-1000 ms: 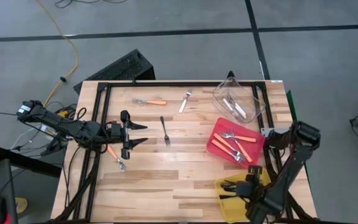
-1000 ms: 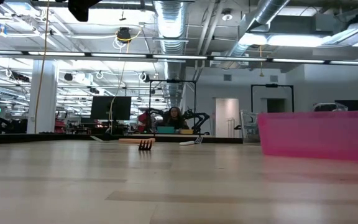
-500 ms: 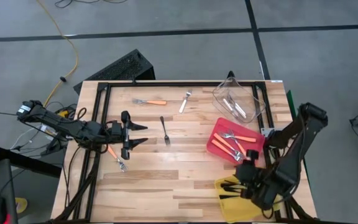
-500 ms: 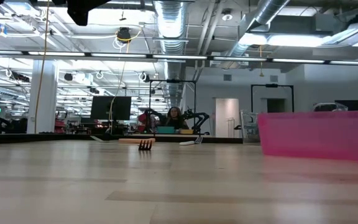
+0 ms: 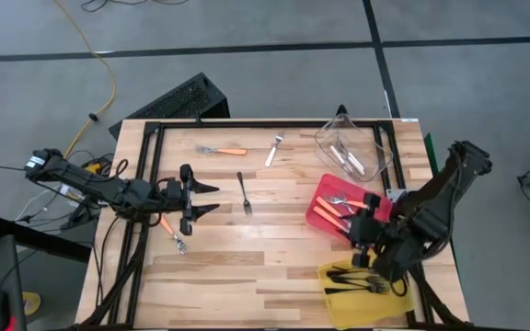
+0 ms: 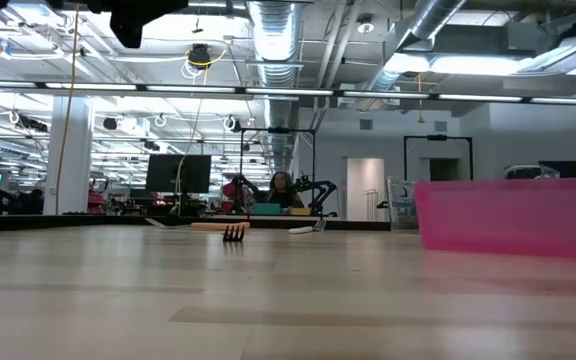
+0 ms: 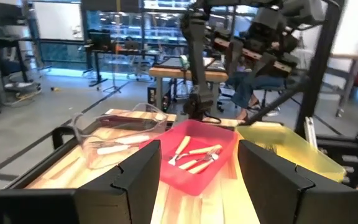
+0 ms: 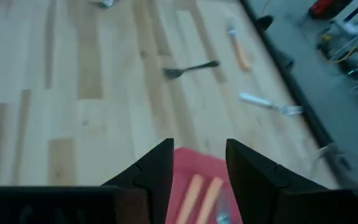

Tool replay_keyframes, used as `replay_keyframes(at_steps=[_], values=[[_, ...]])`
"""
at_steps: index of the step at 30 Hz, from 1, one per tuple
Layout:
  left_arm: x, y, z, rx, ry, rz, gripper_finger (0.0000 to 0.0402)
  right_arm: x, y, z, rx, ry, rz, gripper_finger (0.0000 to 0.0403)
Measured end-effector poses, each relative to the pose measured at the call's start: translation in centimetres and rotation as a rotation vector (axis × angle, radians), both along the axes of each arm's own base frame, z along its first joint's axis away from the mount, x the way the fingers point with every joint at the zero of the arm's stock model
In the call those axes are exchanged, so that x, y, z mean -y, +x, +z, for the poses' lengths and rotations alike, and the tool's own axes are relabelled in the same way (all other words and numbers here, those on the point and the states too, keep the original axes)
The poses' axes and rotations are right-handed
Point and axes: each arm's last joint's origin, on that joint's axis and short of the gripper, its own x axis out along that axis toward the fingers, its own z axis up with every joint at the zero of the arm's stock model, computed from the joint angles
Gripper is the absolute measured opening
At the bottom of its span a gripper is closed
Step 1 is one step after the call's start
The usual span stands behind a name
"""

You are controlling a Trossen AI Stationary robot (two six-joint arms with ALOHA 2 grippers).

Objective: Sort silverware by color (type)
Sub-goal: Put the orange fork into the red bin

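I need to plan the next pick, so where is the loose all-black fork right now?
In the high view the all-black fork lies alone mid-table, between the open left gripper and the red bin, below the pale silver fork.

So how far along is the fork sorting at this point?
Mostly done: orange-handled forks lie in the red bin, black forks in the yellow bin, pale ones in the clear bin. Nothing is in hand: the right pincer is open and empty above the red bin; the left pincer waits open. Left on the table: two orange-handled forks, one black fork, one pale fork.
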Motion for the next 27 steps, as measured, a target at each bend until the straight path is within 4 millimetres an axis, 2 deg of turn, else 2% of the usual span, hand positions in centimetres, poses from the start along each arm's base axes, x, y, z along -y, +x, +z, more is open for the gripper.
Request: replay_keyframes(at_steps=[5,14,18,27], values=[[-1.3,-0.2,0.7,-0.006,-0.063,0.002,0.0202,2.4,-0.1,1.3,0.023,-0.054,-0.025,0.0171],[-3.7,-1.0,3.7,-0.233,-0.105,0.112,0.0202,6.3,-0.2,3.0,0.039,-0.111,-0.081,0.0171],[-4.3,-1.1,3.8,-0.291,-0.128,0.109,0.0202,7.3,-0.2,3.5,0.046,-0.141,-0.086,0.0171],[-5.9,-1.7,2.0,-0.468,-0.263,0.138,0.0202,9.3,0.1,3.8,0.031,-0.148,-0.136,0.0171]])
